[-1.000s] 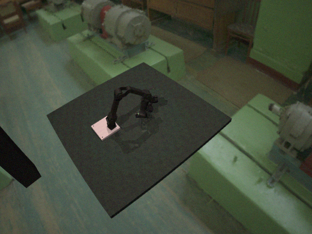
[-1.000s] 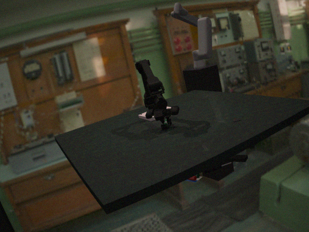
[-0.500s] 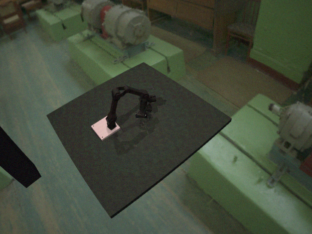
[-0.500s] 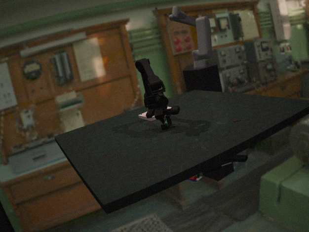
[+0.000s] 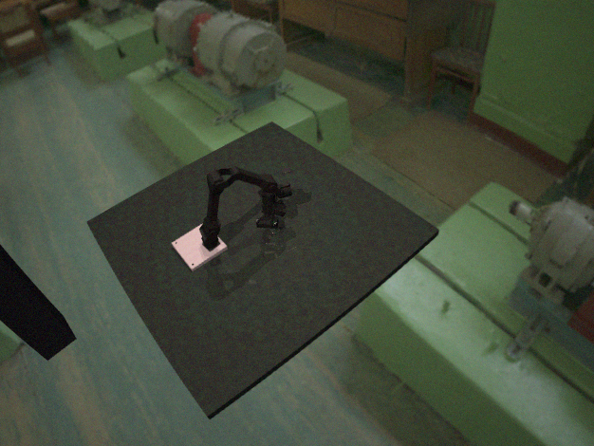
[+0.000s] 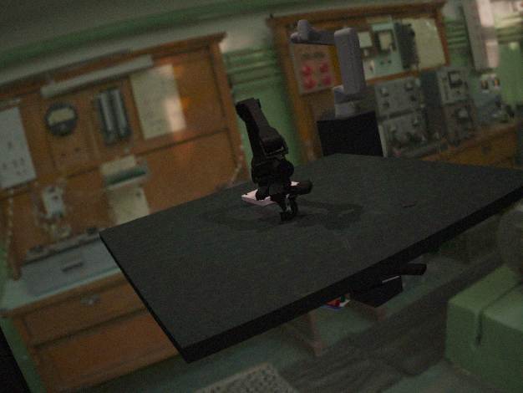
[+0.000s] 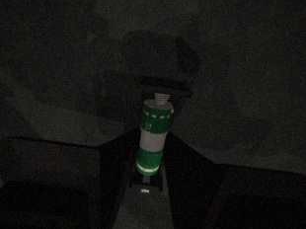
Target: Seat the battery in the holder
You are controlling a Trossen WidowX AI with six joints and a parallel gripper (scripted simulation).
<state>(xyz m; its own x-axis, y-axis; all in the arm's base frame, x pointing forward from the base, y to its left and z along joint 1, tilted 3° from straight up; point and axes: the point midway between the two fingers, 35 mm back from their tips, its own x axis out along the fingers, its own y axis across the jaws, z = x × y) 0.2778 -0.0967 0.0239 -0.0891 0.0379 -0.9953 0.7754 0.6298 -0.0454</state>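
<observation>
On one dark tabletop (image 5: 306, 269) (image 6: 270, 262), inward from its corner nearest the pale base plate (image 5: 184, 250) (image 6: 250, 196), one arm (image 5: 213, 206) (image 6: 270, 144) has one gripper (image 5: 271, 231) (image 6: 288, 211) (image 7: 152, 132) nearly closed on one green-and-white battery (image 7: 152, 141) beside one spring (image 7: 161, 98), seating apparently underway, release left.

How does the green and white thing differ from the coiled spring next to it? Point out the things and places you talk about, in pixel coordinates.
The battery (image 7: 152, 142) is a thick, smooth cylinder, banded green and white, while the spring (image 7: 161, 99) is a thin coil of plain pale grey. The battery is much longer than the visible part of the spring. The battery is held between the gripper's fingers, whereas the spring sits beyond its flat grey end, outside the grip. Both look round.
</observation>
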